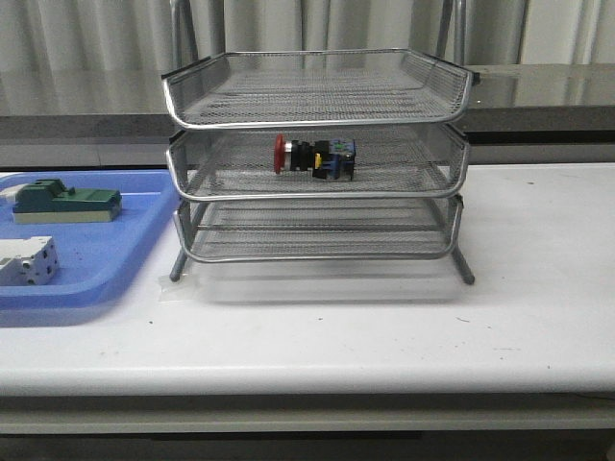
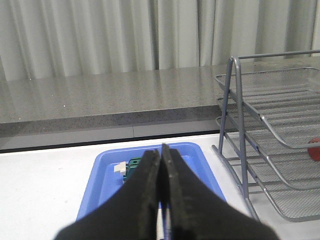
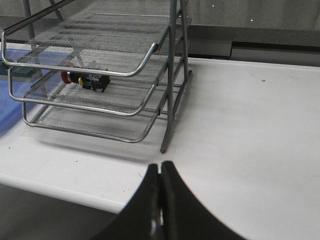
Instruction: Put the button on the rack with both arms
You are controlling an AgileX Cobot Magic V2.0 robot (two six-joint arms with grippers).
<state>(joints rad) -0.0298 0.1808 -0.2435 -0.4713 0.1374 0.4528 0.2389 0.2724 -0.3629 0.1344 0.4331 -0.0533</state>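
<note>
The button (image 1: 314,157), red cap pointing left, lies on its side in the middle tier of the silver wire rack (image 1: 317,101). The right wrist view shows the button (image 3: 85,79) on that tier of the rack (image 3: 145,57), and a sliver of its red cap (image 2: 314,148) appears in the left wrist view, inside the rack (image 2: 235,95). My left gripper (image 2: 161,154) is shut with nothing in it, held up short of the blue tray. My right gripper (image 3: 160,168) is shut and empty too, near the table's front edge, well away from the rack. Neither arm appears in the front view.
A flat blue tray (image 1: 106,254) sits left of the rack, holding a green block (image 1: 67,202) and a white block (image 1: 27,261). The white table (image 1: 538,288) extends to the rack's right. A grey ledge and curtains stand behind.
</note>
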